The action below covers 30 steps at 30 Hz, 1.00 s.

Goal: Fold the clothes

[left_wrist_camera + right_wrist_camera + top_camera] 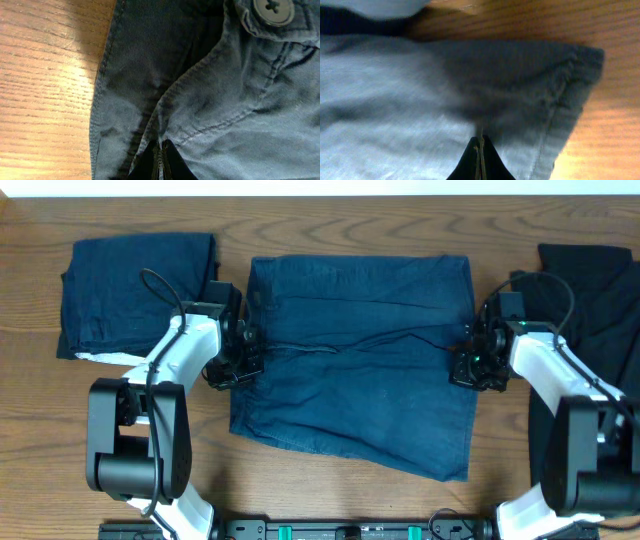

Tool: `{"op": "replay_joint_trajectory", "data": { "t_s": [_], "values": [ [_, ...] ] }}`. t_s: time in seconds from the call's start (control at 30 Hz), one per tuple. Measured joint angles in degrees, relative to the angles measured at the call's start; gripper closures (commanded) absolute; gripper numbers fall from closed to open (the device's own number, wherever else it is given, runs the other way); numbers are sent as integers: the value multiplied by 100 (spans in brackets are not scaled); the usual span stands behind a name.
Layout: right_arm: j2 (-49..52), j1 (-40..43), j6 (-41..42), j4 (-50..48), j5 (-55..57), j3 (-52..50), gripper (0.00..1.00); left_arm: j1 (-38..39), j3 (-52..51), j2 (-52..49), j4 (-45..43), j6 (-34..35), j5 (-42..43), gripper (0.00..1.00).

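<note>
A denim-like navy garment [360,385] lies spread in the middle of the table, with a crease running across it between my two grippers. My left gripper [236,366] sits at its left edge, fingers shut on the fabric beside a stitched seam [161,146]. A dark button [272,9] shows near the waistband. My right gripper [474,367] sits at the garment's right edge, fingers shut on the fabric close to the hem [481,138]. A folded navy garment [135,295] lies at the far left. A black garment [600,295] lies at the far right.
The wooden table [330,500] shows bare wood in front of the denim garment and between the garments. The arm bases stand at the front left [130,450] and front right [585,460]. A white strip shows under the folded navy garment's front edge [105,358].
</note>
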State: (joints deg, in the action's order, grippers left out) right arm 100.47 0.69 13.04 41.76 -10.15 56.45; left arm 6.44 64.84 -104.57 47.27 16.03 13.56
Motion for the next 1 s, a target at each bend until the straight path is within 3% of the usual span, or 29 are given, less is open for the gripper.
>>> {"op": "replay_joint_trajectory", "data": {
  "t_s": [0.83, 1.0],
  "values": [
    [791, 372, 37, -1982, -431, 398, 99, -4, 105, -533, -1932, 0, -107, 94],
    [855, 483, -11, -2048, -374, 485, 96, 0, 151, -535, -1919, -17, -105, 94]
  ]
}}
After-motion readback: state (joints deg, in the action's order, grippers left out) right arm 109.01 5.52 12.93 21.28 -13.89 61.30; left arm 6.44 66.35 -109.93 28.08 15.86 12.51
